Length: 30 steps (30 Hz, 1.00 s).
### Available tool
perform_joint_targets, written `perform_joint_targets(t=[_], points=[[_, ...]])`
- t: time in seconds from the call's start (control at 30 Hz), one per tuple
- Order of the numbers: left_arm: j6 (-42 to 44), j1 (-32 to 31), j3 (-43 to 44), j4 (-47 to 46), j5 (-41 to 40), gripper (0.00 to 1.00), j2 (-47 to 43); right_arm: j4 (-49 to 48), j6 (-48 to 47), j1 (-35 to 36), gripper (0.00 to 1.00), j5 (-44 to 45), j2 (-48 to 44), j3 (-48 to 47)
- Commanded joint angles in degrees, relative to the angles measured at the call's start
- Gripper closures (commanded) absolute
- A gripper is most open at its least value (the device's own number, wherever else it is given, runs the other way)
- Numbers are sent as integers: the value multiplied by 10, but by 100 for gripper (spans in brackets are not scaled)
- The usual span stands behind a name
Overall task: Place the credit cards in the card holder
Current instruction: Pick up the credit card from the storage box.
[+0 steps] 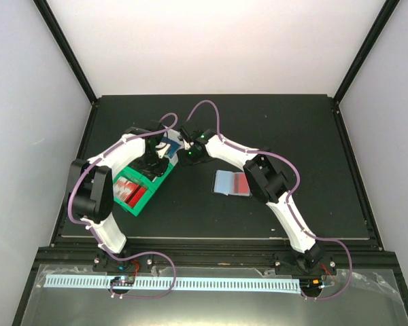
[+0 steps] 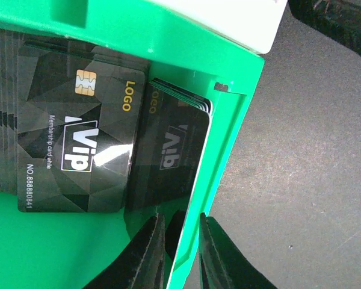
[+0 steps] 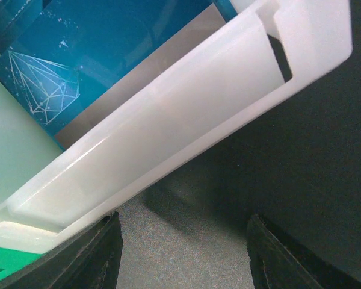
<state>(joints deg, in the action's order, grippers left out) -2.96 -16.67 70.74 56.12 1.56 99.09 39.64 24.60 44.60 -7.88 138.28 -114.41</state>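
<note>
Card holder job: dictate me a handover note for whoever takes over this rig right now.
Left end effector: jaws nearly closed astride the green tray wall and a leaning black VIP card; grip unconfirmed.
Right end effector: open, empty, beside the white tray.
Card holder: lying open right of the trays, something red on it.
Done: unclear.
Left: cards in both trays to load.

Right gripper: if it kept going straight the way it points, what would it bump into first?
Most likely the side wall of the white tray, straight ahead of the right gripper, though depth is unclear.
</note>
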Motion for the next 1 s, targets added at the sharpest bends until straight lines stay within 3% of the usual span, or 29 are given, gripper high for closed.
perform_joint_targets(t=[0.0,0.53,0.83,0.97], points=[[1,-3,5,20,12,83,-22,5,6,3,41,8,12,-7],[-3,-3,14,25,-22,98,-38,6,7,3,41,14,8,-6],[-15,-3,40,38,-94,98,-67,45,4,-9,33,17,-30,-44],[-18,-3,52,43,-87,98,-80,56,-5,-15,30,-1,-75,-35]])
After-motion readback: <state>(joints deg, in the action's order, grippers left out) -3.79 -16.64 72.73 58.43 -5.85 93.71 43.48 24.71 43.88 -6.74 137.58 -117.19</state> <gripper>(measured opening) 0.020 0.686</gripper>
